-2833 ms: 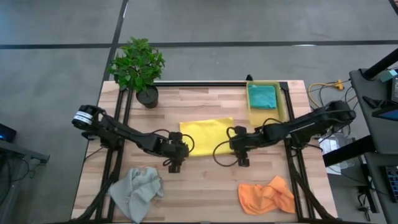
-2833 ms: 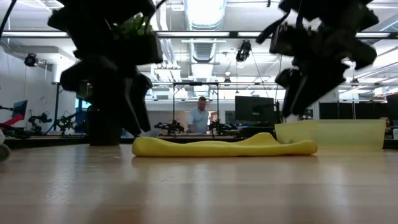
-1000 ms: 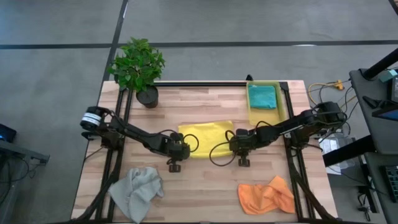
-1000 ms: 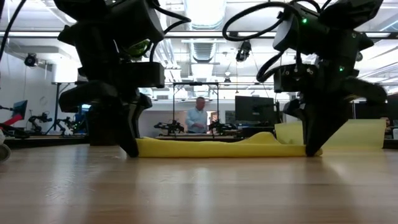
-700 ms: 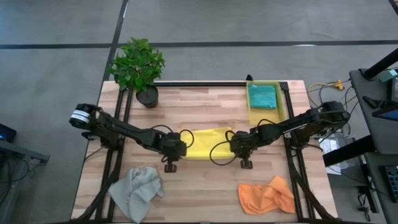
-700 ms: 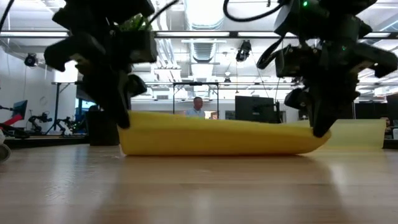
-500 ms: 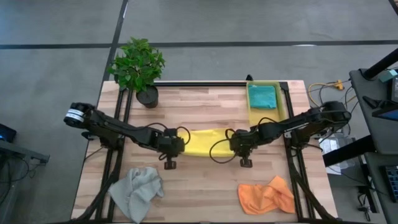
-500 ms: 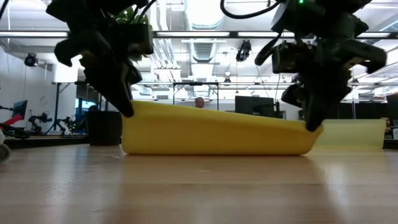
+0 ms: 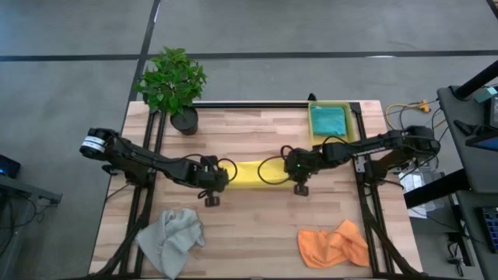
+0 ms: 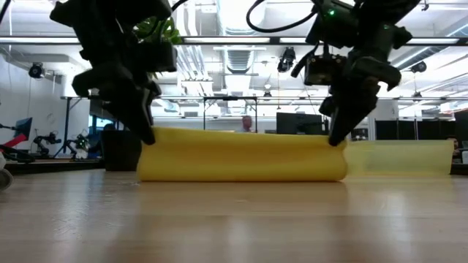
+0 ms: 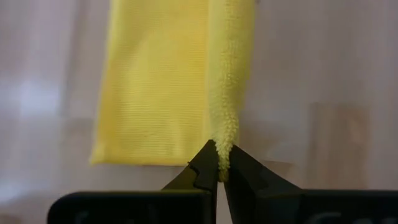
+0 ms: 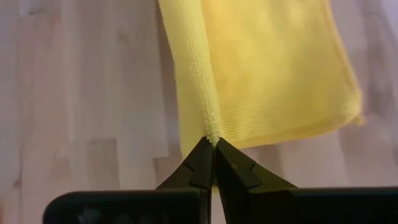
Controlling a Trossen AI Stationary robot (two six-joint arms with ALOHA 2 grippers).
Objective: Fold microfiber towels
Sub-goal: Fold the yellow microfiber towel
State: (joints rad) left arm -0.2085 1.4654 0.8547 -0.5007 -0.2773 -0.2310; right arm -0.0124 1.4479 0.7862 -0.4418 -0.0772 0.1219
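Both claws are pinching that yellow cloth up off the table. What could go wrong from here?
The left gripper and right gripper each pinch only a thin bit of the yellow towel's edge, so a corner might slip free. If one arm outruns the other, the fold may land crooked or bunched.

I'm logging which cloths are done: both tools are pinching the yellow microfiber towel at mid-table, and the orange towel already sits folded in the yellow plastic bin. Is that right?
Not quite. The high view shows the teal microfiber towel folded in the yellow plastic bin; the orange microfiber towel lies crumpled at the table's near edge. The left tool and right tool do pinch the yellow microfiber towel.
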